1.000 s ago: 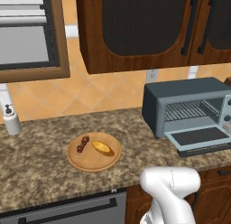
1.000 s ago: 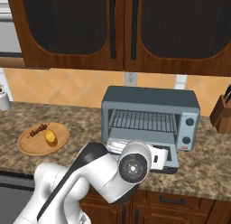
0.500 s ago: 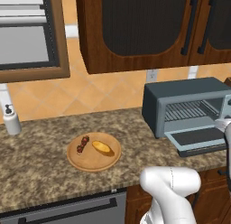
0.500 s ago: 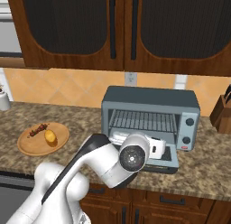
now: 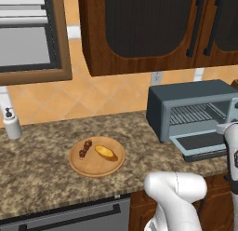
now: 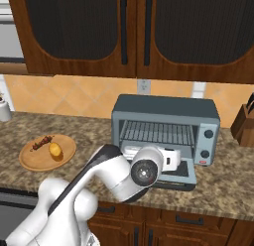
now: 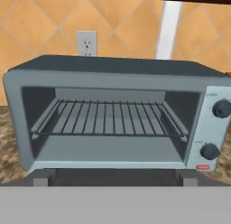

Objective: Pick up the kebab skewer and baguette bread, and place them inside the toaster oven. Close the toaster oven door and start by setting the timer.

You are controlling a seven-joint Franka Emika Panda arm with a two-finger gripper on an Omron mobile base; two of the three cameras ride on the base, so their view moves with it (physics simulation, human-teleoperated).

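Note:
The toaster oven [image 6: 166,110] stands on the counter with its door [image 6: 174,174] folded down flat and the wire rack [image 7: 108,118] bare. Two knobs [image 7: 220,109] sit on its right panel. My gripper [image 6: 176,158] hovers just in front of the oven mouth, above the lowered door, pointing into the cavity; nothing is in it and its jaws stand wide open. Far to the left lie the kebab skewer [image 5: 85,149] and the baguette bread [image 5: 105,152], side by side on a round wooden plate [image 5: 78,164]. The right base view also has the skewer [image 6: 41,142] and the bread [image 6: 55,150].
A soap dispenser [image 5: 11,125] stands at the counter's far left. A knife block [image 6: 245,123] sits right of the oven. Dark wooden cabinets [image 6: 139,31] hang above, and a wall outlet [image 5: 156,78] is behind the oven.
My hand has risen slightly in front of the oven and the elbow has swung left. The oven, plate, skewer and bread have not moved.

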